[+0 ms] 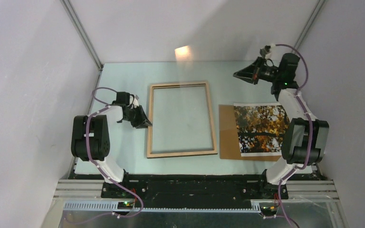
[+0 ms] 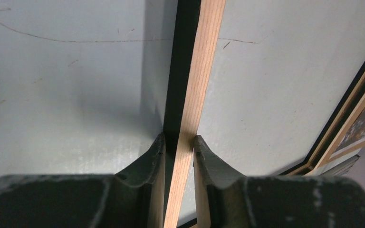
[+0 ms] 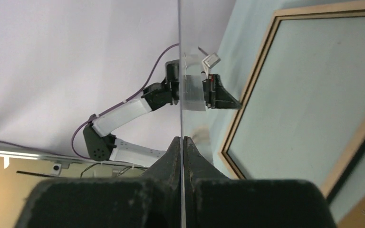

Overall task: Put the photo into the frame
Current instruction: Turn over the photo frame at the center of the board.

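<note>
The frame (image 1: 182,153) is gripped by the left pincer (image 2: 178,140), a clear sheet (image 3: 179,47) (edge-on) by the right pincer (image 3: 181,140); the photo (image 1: 260,126) is laid on a board (image 1: 227,133).

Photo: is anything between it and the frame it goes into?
Nothing visible: only a strip of the brown board under the photo separates it from the frame. The right fingers hold a clear pane in the air.
</note>
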